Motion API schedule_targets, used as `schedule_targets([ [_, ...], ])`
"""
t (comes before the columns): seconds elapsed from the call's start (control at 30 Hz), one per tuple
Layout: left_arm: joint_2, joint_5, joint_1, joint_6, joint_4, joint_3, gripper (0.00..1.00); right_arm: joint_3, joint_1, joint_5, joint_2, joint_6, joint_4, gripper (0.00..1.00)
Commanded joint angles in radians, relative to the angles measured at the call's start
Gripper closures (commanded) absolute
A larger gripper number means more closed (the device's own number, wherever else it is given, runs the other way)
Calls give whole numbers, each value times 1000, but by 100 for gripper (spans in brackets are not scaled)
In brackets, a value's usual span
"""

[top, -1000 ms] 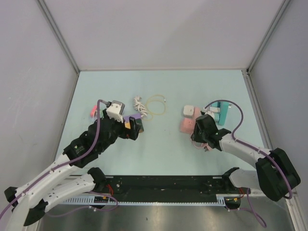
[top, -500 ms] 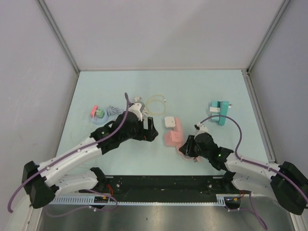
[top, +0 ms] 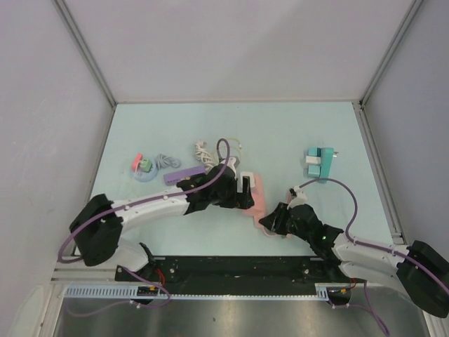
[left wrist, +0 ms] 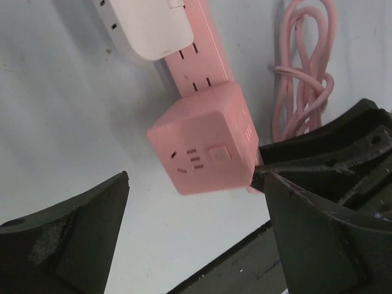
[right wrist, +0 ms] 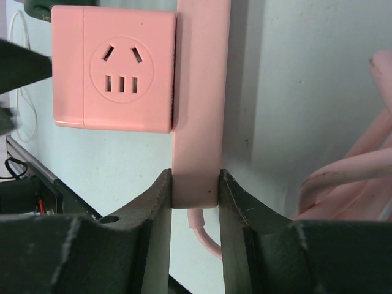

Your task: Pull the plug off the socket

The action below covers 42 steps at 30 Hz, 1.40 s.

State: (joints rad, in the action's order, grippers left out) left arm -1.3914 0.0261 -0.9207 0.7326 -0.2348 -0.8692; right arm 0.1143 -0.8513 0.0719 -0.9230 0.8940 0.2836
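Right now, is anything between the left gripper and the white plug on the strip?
Yes. The pink cube adapter sits on the pink strip just ahead of the open left gripper, with the white plug beyond it.

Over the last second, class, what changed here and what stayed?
The right arm dragged the pink power strip leftward and slightly nearer. The left arm swung right; the open left fingers now flank the pink cube adapter. Unchanged: the right fingers clamp the strip's end, the white plug stays plugged in, the teal socket keeps its place.
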Motion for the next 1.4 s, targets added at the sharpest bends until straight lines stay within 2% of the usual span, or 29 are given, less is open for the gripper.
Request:
schedule_targets([
  [0.0, -110, 9, -17, 40, 81, -83, 6, -19, -32, 5, 32, 40, 65, 92],
  [0.37, -195, -3, -35, 96, 137, -94, 12, -25, -75, 55, 67, 62, 17, 92],
  [0.43, -201, -15, -38, 99, 130, -99, 19, -24, -75, 58, 69, 62, 17, 91],
  [0.57, -215, -81, -47, 96, 127, -111, 43, -18, -77, 57, 58, 65, 29, 84],
  [0.6, -215, -86, -49, 96, 126, -113, 56, -15, -77, 54, 47, 65, 32, 82],
  [0.67, -212, -95, -56, 93, 121, -114, 69, -7, -77, 54, 32, 63, 42, 74],
  [0.7, -213, -98, -58, 91, 118, -116, 81, -4, -78, 52, 10, 63, 45, 71],
  [0.8, -218, -115, -61, 85, 115, -126, 100, 5, -78, 45, -31, 60, 69, 64],
  [0.9, -218, -133, -64, 77, 111, -137, 100, 16, -80, 28, -86, 59, 106, 60],
  [1.17, -216, -170, -72, 59, 124, -152, 100, 27, -83, 14, -142, 62, 132, 62],
  [1.37, -215, -205, -81, 60, 144, -159, 100, 27, -84, 29, -142, 72, 132, 68],
])
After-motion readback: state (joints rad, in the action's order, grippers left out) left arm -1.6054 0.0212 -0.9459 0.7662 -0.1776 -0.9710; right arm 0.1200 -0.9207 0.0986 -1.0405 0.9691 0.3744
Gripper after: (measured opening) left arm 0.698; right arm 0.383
